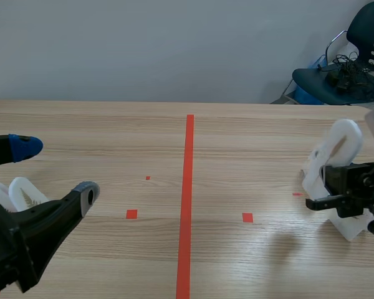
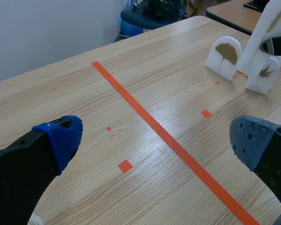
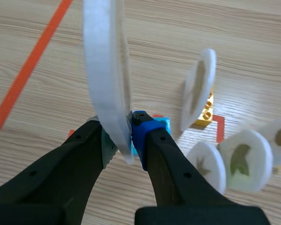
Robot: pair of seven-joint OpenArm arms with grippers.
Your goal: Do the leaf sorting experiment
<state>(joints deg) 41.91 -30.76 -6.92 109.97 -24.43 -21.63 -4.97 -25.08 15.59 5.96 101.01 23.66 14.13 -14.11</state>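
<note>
My right gripper [image 3: 124, 136] is shut on the lower edge of a white leaf disc [image 3: 107, 70], which stands edge-on between its pads. In the scene view that disc [image 1: 340, 146] is at the right, above the table, with the right gripper [image 1: 324, 202] under it. Beyond it stand several more white discs bearing leaves, one [image 3: 196, 93] on a yellow brick [image 3: 203, 112]. The left wrist view shows a ginkgo-leaf disc [image 2: 226, 56] and another leaf disc [image 2: 264, 75] far ahead. My left gripper [image 1: 55, 169] hangs open over the table's left side, holding nothing [image 2: 157, 140].
Two white leaf discs [image 1: 22, 194] stand beside the left arm. A long orange-red tape line [image 1: 188, 199] runs down the table's middle. A dark chair [image 1: 349, 75] with cables stands beyond the far right corner. Another white disc [image 1: 352, 227] stands below the right gripper.
</note>
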